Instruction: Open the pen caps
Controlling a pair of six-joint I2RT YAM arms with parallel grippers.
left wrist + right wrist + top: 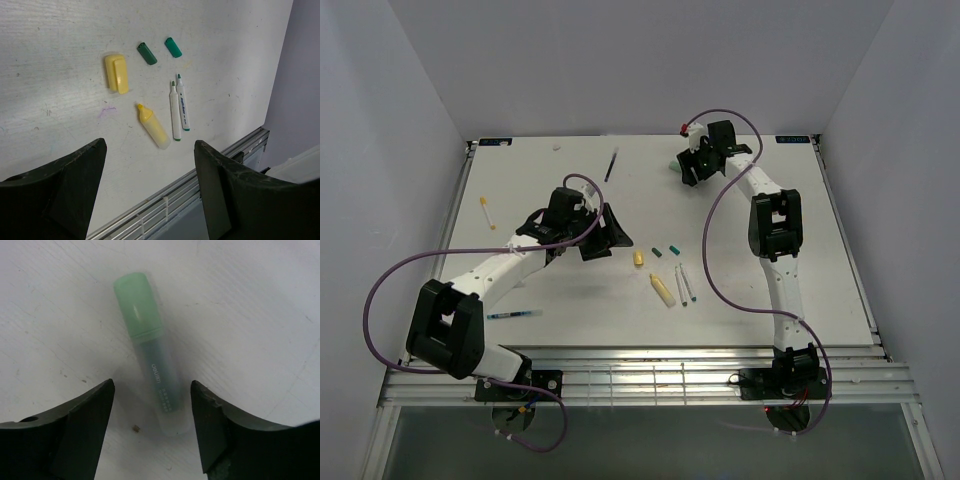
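Observation:
A green highlighter lies on the table with its pale green cap (137,302) still on the barrel (162,385). My right gripper (152,405) is open, a finger on each side of the barrel's rear end, at the far middle of the table (692,168). My left gripper (150,165) is open and empty, at mid table (602,238). In front of it lie a loose yellow cap (116,73), two loose dark teal caps (147,53) (173,47), an uncapped yellow highlighter (152,126) and two uncapped pens (175,112) (183,103).
A black pen (611,165) lies at the far middle, a yellow pen (487,212) at the left and a blue pen (515,314) near the left arm. Metal rails (650,375) line the table's near edge. Grey walls stand on both sides.

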